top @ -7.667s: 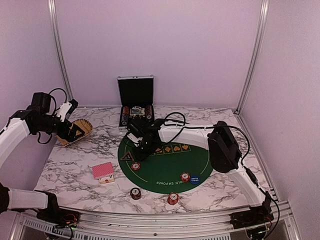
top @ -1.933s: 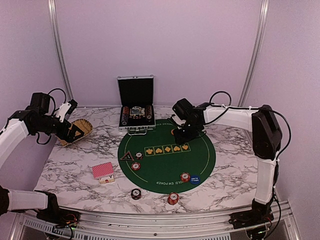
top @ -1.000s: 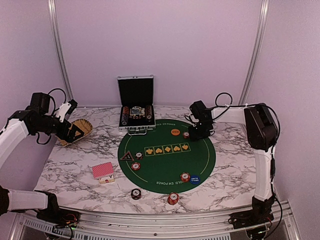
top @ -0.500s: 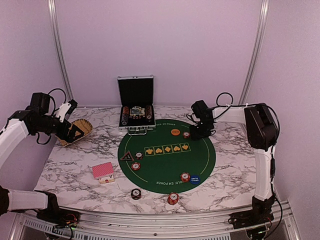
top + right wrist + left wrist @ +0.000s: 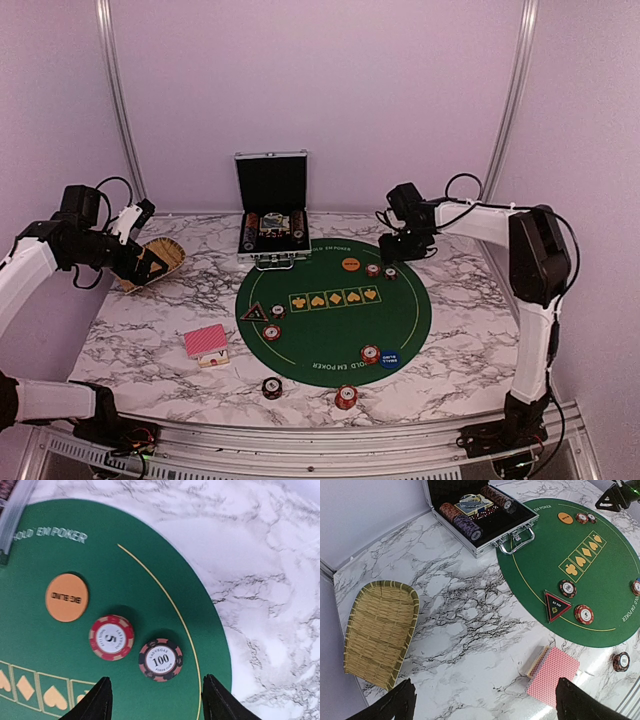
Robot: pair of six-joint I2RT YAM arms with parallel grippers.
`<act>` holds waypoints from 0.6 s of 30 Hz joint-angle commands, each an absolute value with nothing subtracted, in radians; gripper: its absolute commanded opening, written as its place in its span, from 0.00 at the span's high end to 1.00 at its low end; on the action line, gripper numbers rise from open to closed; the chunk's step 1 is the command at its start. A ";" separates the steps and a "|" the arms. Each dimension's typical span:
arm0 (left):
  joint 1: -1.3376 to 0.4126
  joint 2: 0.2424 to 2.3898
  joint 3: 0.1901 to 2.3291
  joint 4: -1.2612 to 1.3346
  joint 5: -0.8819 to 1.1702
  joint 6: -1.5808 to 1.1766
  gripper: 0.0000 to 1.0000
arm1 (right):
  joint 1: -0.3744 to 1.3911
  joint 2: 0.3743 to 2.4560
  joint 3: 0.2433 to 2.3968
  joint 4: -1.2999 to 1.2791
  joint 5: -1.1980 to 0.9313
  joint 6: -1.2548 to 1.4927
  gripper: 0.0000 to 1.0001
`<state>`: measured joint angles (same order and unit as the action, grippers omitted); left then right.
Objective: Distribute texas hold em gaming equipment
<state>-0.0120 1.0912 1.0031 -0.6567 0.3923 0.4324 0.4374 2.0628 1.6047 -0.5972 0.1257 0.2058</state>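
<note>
On the far right of the green poker mat (image 5: 333, 315), a black 100 chip (image 5: 160, 659) lies flat beside a red 5 chip (image 5: 111, 637) and an orange disc (image 5: 66, 597). My right gripper (image 5: 156, 692) hovers above them, open and holding nothing; the top view shows it (image 5: 398, 247) just behind the chips (image 5: 381, 271). Red-backed cards (image 5: 206, 342) lie left of the mat. A black triangular marker (image 5: 254, 312) and a blue disc (image 5: 388, 358) rest on the mat with more chips. My left gripper (image 5: 485, 695) is wide open and empty, high over the left side.
An open silver-edged black case (image 5: 272, 230) with chip rows stands at the back centre. A woven tan tray (image 5: 379, 630) lies at the left. Two chips (image 5: 271, 386) (image 5: 346, 396) sit on the marble near the front edge. Enclosure walls close off the back and sides.
My right gripper has opened, let go of the black 100 chip beside the red chip, and lifted back away from it. The left arm has not moved.
</note>
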 commanded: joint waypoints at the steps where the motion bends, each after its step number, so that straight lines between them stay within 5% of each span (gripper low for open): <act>1: -0.007 1.077 1.005 -0.678 0.403 0.440 0.01 | 0.573 1.917 1.624 -0.647 0.163 0.186 0.40; 8: -0.007 1.081 1.003 -0.679 0.401 0.443 0.01 | 0.892 1.835 1.599 -0.724 0.121 0.192 0.33; 18: -0.007 1.085 1.005 -0.682 0.402 0.442 0.01 | 1.212 1.975 1.664 -0.792 -0.048 0.171 0.16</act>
